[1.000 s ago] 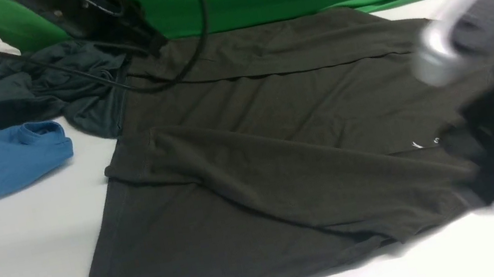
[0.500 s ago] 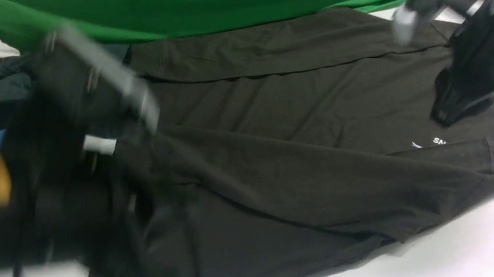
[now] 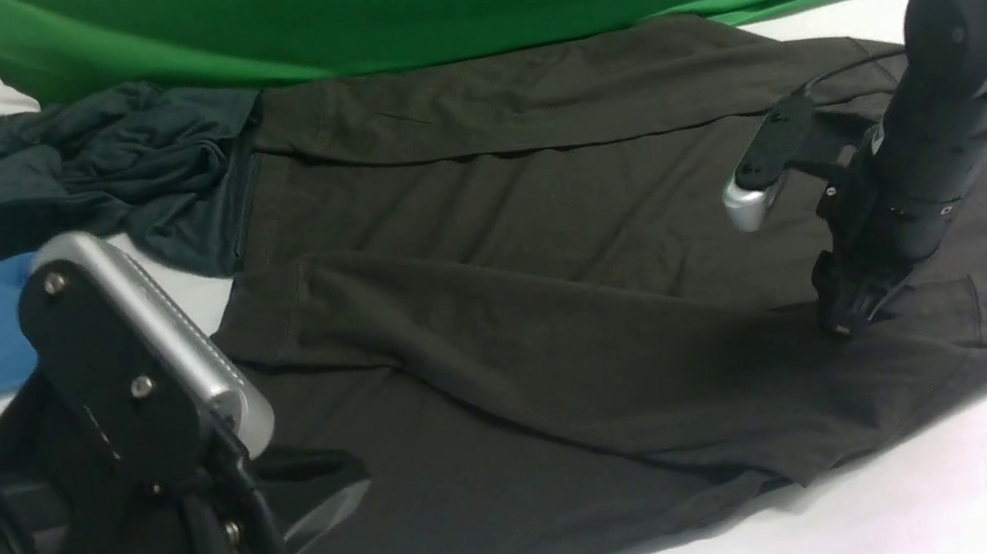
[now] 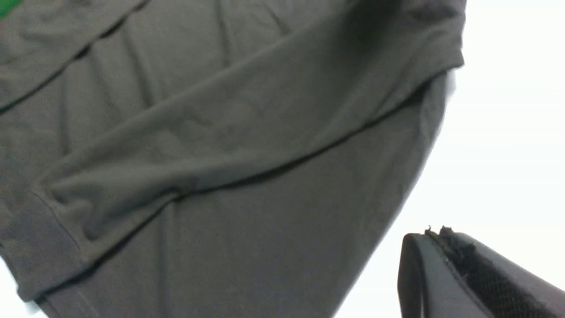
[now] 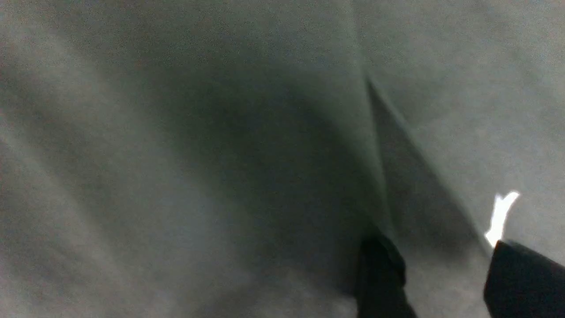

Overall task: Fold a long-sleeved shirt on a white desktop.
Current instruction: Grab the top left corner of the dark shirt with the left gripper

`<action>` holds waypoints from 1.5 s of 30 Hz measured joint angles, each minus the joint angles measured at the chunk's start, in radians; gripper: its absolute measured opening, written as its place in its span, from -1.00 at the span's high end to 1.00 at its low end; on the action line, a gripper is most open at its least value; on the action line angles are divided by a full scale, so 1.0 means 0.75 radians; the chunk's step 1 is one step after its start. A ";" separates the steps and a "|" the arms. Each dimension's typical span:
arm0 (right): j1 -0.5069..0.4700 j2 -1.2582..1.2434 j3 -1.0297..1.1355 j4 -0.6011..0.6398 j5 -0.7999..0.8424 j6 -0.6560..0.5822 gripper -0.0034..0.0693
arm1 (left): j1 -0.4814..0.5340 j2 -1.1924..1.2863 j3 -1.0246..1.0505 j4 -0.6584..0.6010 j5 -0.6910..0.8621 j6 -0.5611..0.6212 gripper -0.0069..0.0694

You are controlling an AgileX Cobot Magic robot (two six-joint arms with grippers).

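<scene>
Shirt: the shirt (image 3: 560, 306) lies flat on the desk (image 3: 900, 510), under both your tools, with a sleeve (image 3: 514, 334) laid across its body.
Right gripper: the right gripper (image 3: 843, 315) is spread, its tips down at the chest cloth just beside the white logo (image 5: 501, 216), pinching nothing.
Left gripper: the left gripper (image 3: 315, 501) is held high over the hem end; only one finger shows, so you cannot tell its state.
Why: with a tool at each end, you look set for a crosswise fold.
</scene>
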 joint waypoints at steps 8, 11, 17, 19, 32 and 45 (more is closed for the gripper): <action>0.000 0.040 -0.001 -0.038 -0.117 -0.046 -0.03 | 0.000 -0.001 0.003 0.000 -0.011 0.004 0.77; 0.000 0.043 -0.006 -0.049 -0.129 -0.041 -0.02 | 0.000 -0.001 0.006 0.000 -0.009 0.004 0.77; 0.000 0.017 -0.037 -0.052 -0.145 -0.016 -0.02 | 0.000 -0.002 0.006 0.000 0.000 0.004 0.77; 0.000 0.024 -0.040 -0.052 -0.140 -0.016 -0.02 | 0.000 -0.002 0.007 0.000 -0.008 0.004 0.77; 0.000 0.090 -0.045 -0.015 -0.055 -0.015 0.21 | 0.000 -0.002 0.007 -0.011 -0.024 0.004 0.77; 0.000 0.077 -0.044 -0.003 0.006 -0.005 0.81 | 0.000 -0.002 0.007 -0.015 -0.024 0.030 0.77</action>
